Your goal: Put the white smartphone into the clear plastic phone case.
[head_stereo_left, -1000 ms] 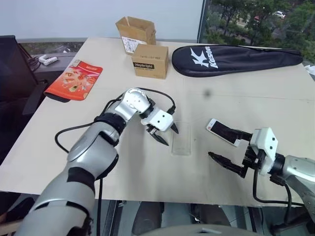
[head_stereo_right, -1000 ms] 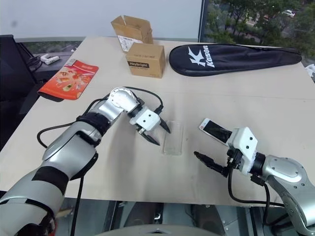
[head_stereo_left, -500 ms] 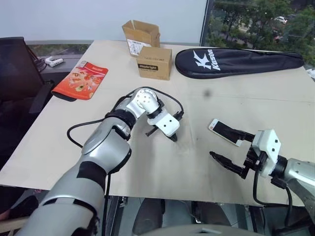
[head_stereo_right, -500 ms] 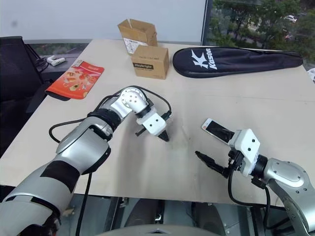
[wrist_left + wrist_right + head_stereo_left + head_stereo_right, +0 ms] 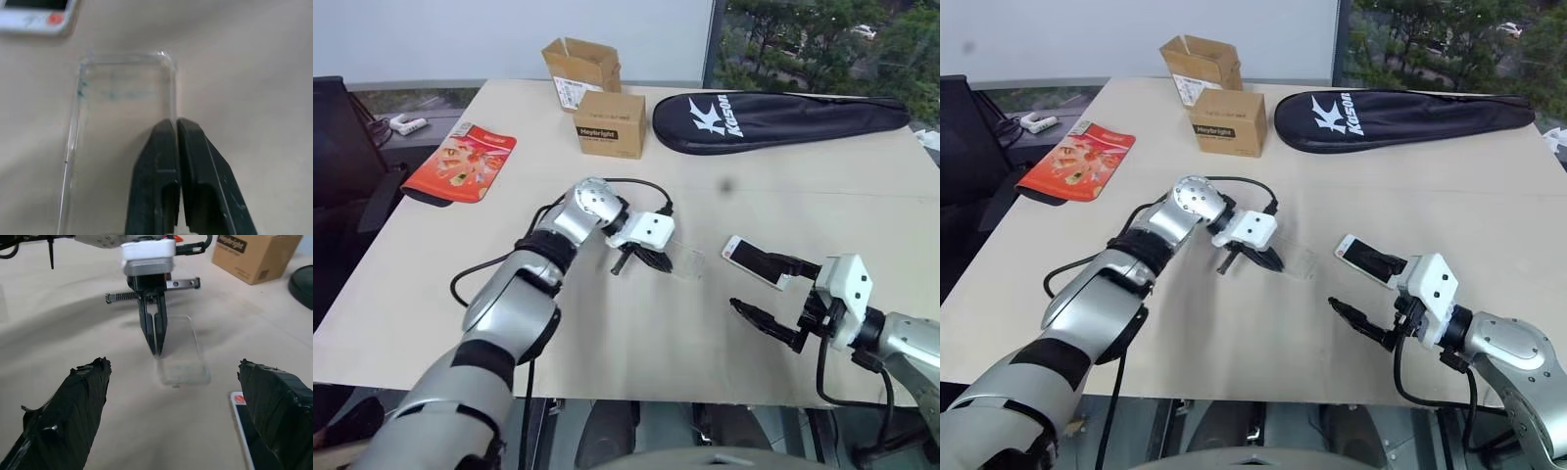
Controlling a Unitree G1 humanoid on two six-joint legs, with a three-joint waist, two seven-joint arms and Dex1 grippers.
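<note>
The clear plastic phone case (image 5: 122, 103) is pinched by one long edge between the closed fingers of the left gripper (image 5: 653, 259), while the white smartphone (image 5: 756, 260) lies uncased on the table (image 5: 607, 333) beside the wide-open, empty right gripper (image 5: 771, 299). The pinch on the rim is made plain by the left wrist view, whereas the case is barely discernible from the head views.

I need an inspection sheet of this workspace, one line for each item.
Surface: beige table, with a small dark spot.
Job's things: white phone lies flat; clear case beside it, not yet fitted.
Clutter: two cardboard boxes, black racket bag, red packet.
Grippers: left gripper shut on the case's edge; right gripper open, holding nothing.
Cables: black cable along left arm.
Surroundings: window with trees.
</note>
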